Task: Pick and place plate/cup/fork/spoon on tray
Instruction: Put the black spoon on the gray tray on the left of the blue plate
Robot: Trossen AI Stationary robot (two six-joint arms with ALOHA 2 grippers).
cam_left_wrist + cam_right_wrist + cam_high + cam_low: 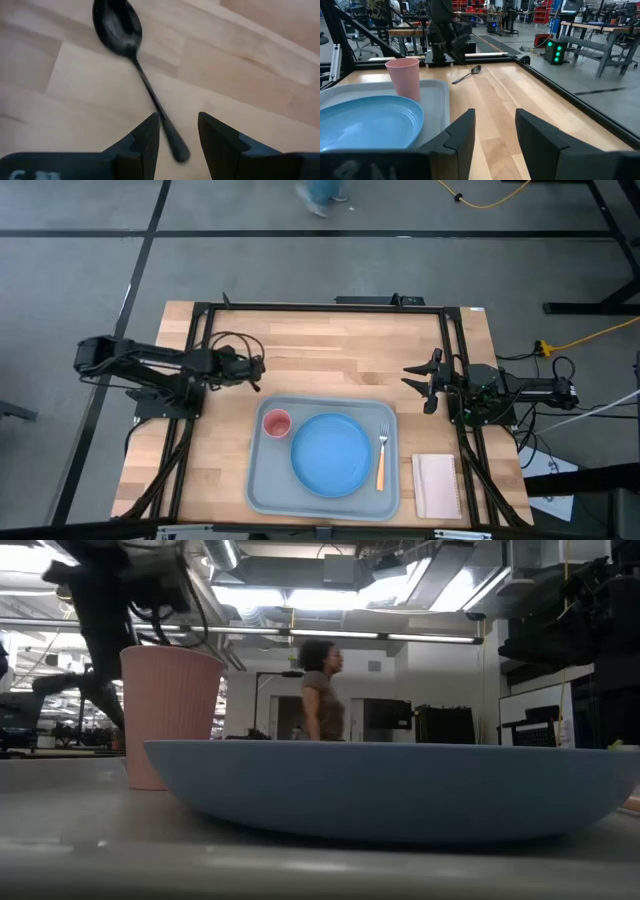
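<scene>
The dark spoon (131, 55) lies on the bare wood beyond the tray's far left corner, also seen in the right wrist view (468, 74). My left gripper (178, 120) hangs open just over it, pointing steeply down, one finger on each side of the handle's free end (176, 146); in the high view my left gripper (256, 370) hides the spoon. The pale tray (258, 480) holds the pink cup (276, 423), the blue plate (331, 453) and the orange-handled fork (381, 457). My right gripper (493, 115) waits open at the table's right side (418, 383).
A small white pad (435, 485) lies right of the tray. A black frame rail (320, 307) runs around the table top. Bare wood lies between the tray and the far rail. A person (322, 690) stands in the room behind.
</scene>
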